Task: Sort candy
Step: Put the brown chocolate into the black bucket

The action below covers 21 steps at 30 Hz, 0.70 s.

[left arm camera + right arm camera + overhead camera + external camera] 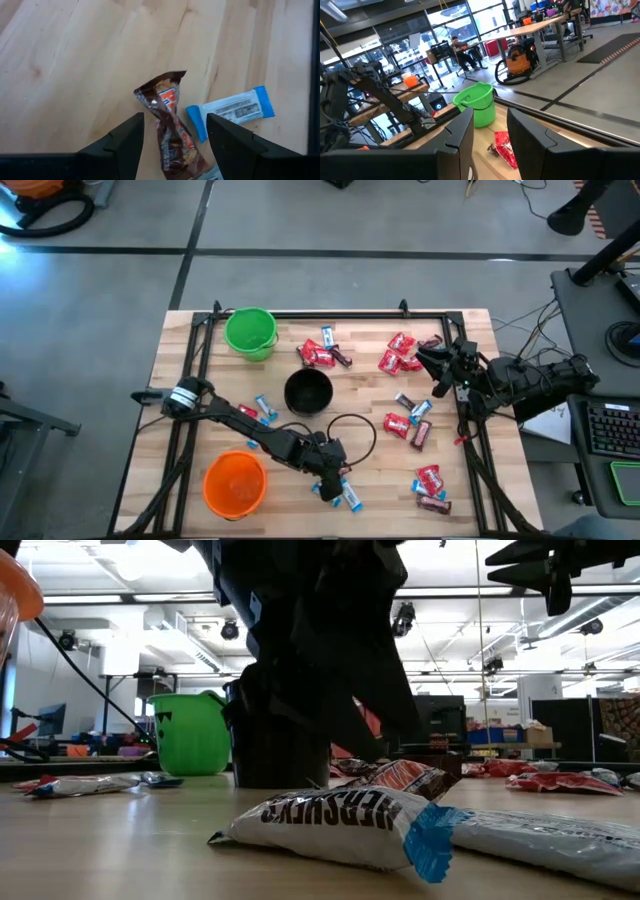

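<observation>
Left pincer (172, 137) open, straddling dark brown candy (170, 122) near surface's (180, 370) front edge, blue-and-white candy (232, 110) just beside. Right pincer (440, 370) open, empty, above right edge. Workshop room behind.

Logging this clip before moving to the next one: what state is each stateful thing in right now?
Left pincer: open, straddling the brown candy bar, not closed on it.
Right pincer: open, empty, raised at the table's right edge.
Green cup: upright.
Black cup: upright.
Orange cup: upright.
</observation>
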{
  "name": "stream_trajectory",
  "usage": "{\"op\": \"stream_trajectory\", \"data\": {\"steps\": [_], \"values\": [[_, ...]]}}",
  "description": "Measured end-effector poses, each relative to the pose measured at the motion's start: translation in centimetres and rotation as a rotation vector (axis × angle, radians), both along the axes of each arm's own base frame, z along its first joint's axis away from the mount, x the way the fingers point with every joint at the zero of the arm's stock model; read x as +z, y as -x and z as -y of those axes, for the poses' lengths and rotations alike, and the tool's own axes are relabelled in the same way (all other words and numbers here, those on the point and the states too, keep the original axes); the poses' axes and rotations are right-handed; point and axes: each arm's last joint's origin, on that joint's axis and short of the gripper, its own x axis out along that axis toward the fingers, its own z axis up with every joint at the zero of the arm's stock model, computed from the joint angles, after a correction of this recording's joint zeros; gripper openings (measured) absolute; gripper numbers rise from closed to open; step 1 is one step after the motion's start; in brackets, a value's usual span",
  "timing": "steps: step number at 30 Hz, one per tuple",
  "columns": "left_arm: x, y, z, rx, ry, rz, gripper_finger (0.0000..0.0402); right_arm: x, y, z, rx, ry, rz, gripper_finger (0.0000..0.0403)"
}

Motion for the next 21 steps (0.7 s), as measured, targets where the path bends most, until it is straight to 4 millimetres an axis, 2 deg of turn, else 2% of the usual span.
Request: {"op": "stream_trajectory", "data": {"steps": [6, 21], "values": [[-1.5, -0.1, 0.3, -0.005, 0.022, -0.042, 0.0197, 0.0, 0.0, 0.0, 0.002, -0.014, 0.007, 0.0109], [-2.1, -0.3, 0.2, 0.001, 0.011, -0.047, 0.0197, -0.1, 0.0, 0.0, 0.005, -0.015, 0.003, 0.0109]]}}
